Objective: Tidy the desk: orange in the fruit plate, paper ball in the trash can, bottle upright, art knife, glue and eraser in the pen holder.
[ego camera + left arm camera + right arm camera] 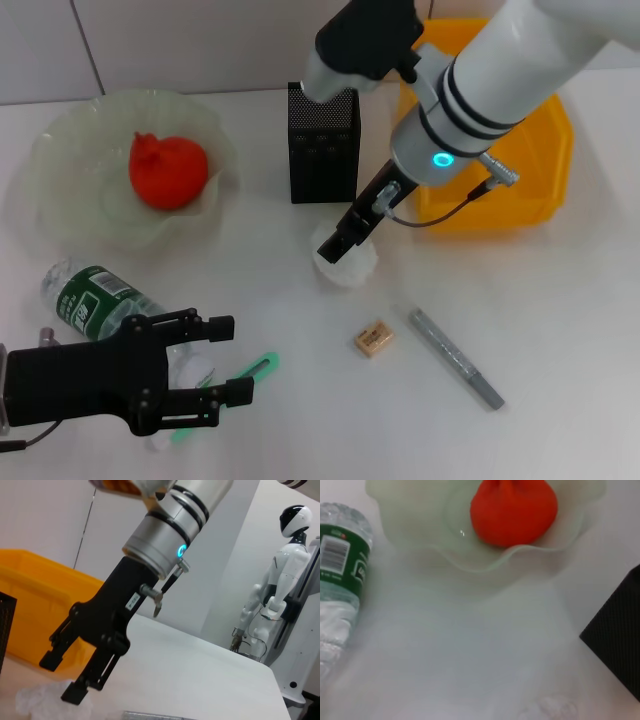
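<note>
Bright, even overhead light; soft shadows on the worktop (pixel 300 420). The right wrist view is hazy and soft-focused.

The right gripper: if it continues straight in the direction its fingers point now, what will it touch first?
Most likely the paper ball. The right gripper points down with open fingers directly over it, just in front of the pen holder. The remaining gap cannot be judged.

A robotics lab, staged as a desk. Beyond the far edge of the plain white bench (pixel 210 665), a white humanoid robot (pixel 272 595) stands on a rack against bare pale walls (pixel 45 520). An orange plastic bin (pixel 520 170) sits at the bench's far right, and tiled wall panels (pixel 180 40) rise behind it.
</note>
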`<state>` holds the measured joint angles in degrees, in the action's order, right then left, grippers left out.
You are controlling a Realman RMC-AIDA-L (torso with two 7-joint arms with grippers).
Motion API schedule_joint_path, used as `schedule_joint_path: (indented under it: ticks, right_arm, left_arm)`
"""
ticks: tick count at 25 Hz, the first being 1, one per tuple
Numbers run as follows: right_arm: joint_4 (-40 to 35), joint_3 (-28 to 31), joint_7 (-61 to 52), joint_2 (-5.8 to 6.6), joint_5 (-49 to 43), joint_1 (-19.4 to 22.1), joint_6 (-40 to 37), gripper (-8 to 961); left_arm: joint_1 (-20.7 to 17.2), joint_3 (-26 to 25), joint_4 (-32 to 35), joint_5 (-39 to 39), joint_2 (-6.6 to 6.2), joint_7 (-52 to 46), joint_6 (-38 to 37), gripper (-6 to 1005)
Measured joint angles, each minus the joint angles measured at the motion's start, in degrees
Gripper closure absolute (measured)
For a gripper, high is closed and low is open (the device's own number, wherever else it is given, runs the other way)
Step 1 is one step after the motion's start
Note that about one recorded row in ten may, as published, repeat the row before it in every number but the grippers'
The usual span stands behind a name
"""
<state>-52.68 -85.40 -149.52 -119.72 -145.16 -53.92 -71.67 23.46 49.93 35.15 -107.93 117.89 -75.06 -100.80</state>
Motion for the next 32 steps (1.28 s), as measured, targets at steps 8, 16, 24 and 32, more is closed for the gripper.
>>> schedule_joint_path:
  ticks: [8,16,24,32]
  right_arm:
    - [6.33,-1.61,-0.14,-0.11,0.88,-2.69,3.44,269]
    - [8.53,-1.49,-0.16,-0.10,1.24,-3.66,3.81,291]
    - [8.68,-1.17,-0.16,-0.03,1.29,-3.95,3.46,529]
    - [8.11,-1.07,-0.16,0.02,1.29,-3.61,3.22,585]
  left_arm:
    - [-0.06,-0.01,0.09,-0.03,0.05,0.00,-0.17,217]
    - [-0.17,-0.34,0.32,-0.08,0.06,0.00,-0.14,218]
    - [-0.18,-0.38,0.38,-0.09,0.05,0.00,-0.23,219]
    - [-0.17,-0.32,0.17,-0.10,0.05,0.00,-0.17,219]
